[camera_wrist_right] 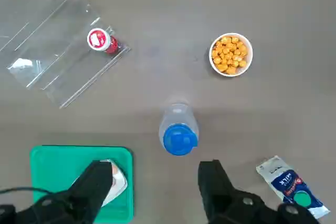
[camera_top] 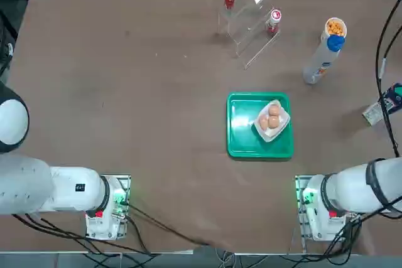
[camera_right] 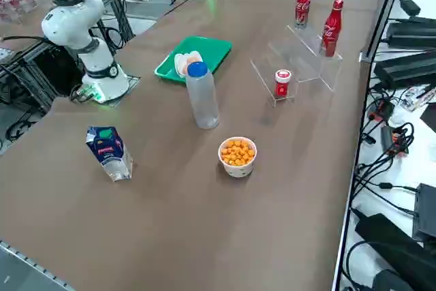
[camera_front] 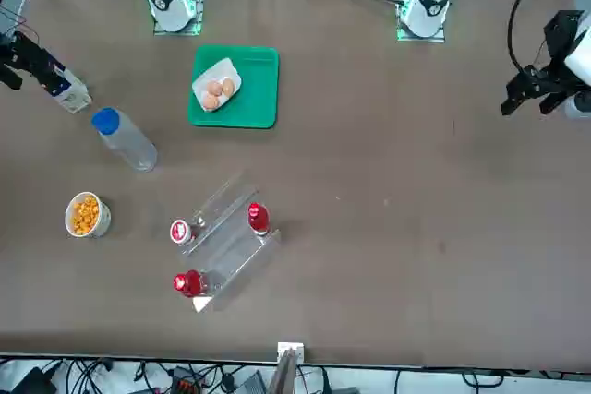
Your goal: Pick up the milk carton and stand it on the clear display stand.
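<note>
The milk carton (camera_right: 109,153), blue and white with a green spot near its gabled top, stands alone near the table's right edge; it also shows in the top view (camera_top: 383,106), front view (camera_front: 66,91) and wrist view (camera_wrist_right: 289,184). The clear display stand (camera_top: 251,26) sits at the far middle of the table (camera_right: 300,66) (camera_wrist_right: 58,51). My right gripper (camera_wrist_right: 155,170) hangs open and empty high above the table, with the carton off to one side of its fingers and well below.
A tall white bottle with a blue cap (camera_wrist_right: 179,132) and a cup of orange snacks (camera_wrist_right: 231,54) stand between carton and stand. A green tray (camera_top: 242,145) holds eggs. Two red soda bottles (camera_right: 332,25) and a small red can (camera_right: 282,83) are at the stand.
</note>
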